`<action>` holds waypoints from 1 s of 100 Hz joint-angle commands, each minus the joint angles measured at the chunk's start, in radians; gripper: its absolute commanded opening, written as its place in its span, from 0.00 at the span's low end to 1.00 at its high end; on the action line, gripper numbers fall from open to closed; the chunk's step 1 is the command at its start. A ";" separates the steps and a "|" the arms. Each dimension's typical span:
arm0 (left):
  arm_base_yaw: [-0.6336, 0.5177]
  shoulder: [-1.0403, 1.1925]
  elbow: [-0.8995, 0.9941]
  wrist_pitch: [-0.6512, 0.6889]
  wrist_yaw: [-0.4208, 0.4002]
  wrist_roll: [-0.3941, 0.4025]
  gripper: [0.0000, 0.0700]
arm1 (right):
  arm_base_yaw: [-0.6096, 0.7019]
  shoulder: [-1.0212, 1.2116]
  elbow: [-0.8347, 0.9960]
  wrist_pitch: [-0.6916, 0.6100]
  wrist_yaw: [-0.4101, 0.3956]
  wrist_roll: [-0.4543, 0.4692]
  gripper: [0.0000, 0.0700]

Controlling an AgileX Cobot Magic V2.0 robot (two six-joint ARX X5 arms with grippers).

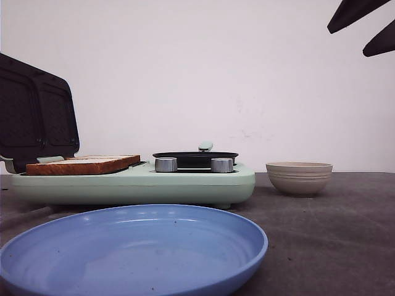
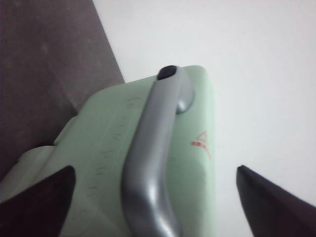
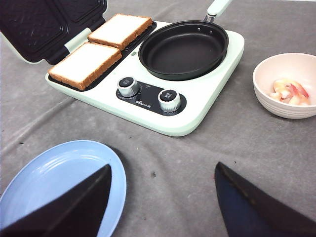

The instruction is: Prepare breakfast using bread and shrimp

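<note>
Mint-green breakfast machine [image 3: 163,116] sits on a grey cloth-covered table [image 3: 256,143]. Its dark waffled lid [image 1: 34,114] stands open, tilted back at the robot's left end of the unit.

The bread [image 3: 86,64]: 2 square slices, white faces up, brown crusts showing, lying flat side by side in the 2 grill bays under the open lid. Second slice [image 3: 121,29] lies just behind the first as the right wrist view shows them, edges close together. In the front view they read as 1 low brown-edged slab [image 1: 83,164] on the left half of the machine.

Round black frying pan [image 3: 183,49] occupies the right half of the machine, pale green handle [image 3: 217,7] pointing away. 2 silver knobs [image 3: 128,85] and [image 3: 169,98] sit on a dark panel just in front of the pan.

Beige bowl [image 3: 291,84] stands on the cloth to the right of the machine, apart from it, holding pink-and-white shrimp [image 3: 289,91]. Blue plate [image 1: 133,253] lies nearest the front camera, in front of the machine.

Right gripper [image 3: 163,197]: fingers spread wide, holding nothing, above the cloth between plate and bowl side; its dark tips also show at the top right of the front view.

Left gripper [image 2: 155,197]: fingers parted wide, one to each side of the grey lid handle [image 2: 153,158] on the green lid back, neither touching it.
</note>
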 commanded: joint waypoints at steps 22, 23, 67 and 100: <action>-0.003 0.019 0.021 0.014 0.001 -0.008 0.55 | 0.005 0.003 0.003 0.009 0.004 0.015 0.57; -0.003 0.019 0.021 0.014 0.001 -0.008 0.54 | 0.005 0.003 0.003 0.009 0.004 0.015 0.57; -0.024 0.021 0.021 0.014 -0.007 0.000 0.26 | 0.005 0.003 0.003 0.009 0.004 0.018 0.57; -0.025 0.021 0.021 0.013 -0.007 0.022 0.00 | 0.005 0.003 0.003 0.009 0.004 0.019 0.57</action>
